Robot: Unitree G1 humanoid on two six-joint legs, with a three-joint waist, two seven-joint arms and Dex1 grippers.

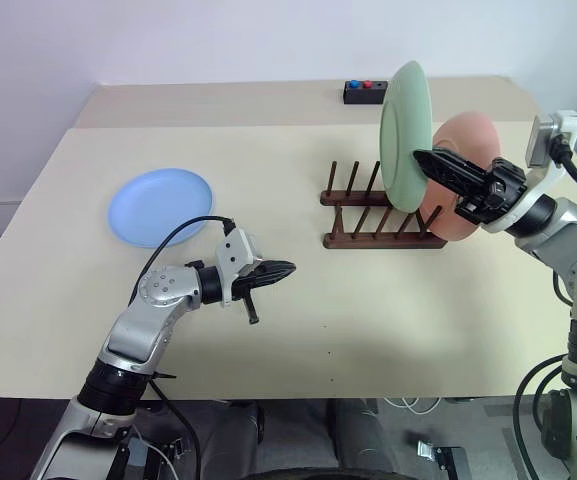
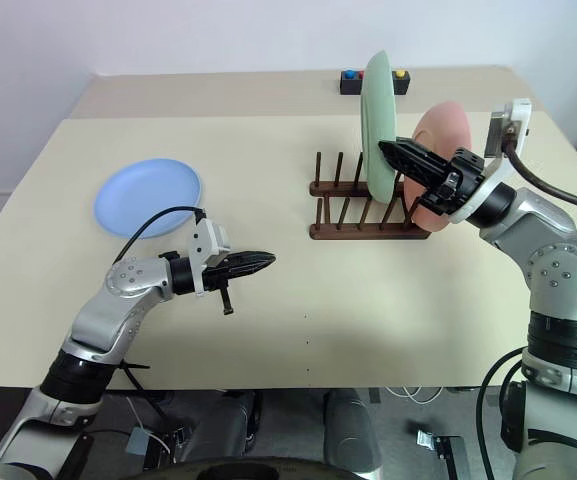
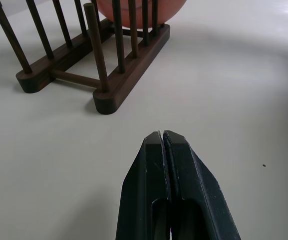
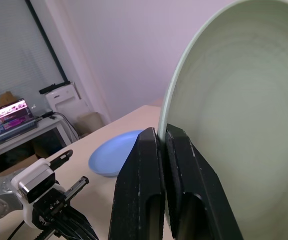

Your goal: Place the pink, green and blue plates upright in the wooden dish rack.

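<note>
My right gripper (image 1: 423, 157) is shut on the rim of the green plate (image 1: 406, 130), holding it upright over the wooden dish rack (image 1: 368, 238). The plate's lower edge is down among the pegs; I cannot tell whether it rests on the rails. In the right wrist view the fingers (image 4: 148, 165) pinch the green plate (image 4: 233, 125) at its edge. The pink plate (image 1: 466, 138) stands upright at the rack's right end. The blue plate (image 1: 160, 205) lies flat on the table at the left. My left gripper (image 1: 290, 267) is shut and empty, low over the table left of the rack (image 3: 129, 75).
A small black box with coloured buttons (image 1: 364, 92) sits at the back of the table, behind the rack. The cream table (image 1: 368, 330) is bare between the blue plate and the rack. Several free pegs stand at the rack's left end.
</note>
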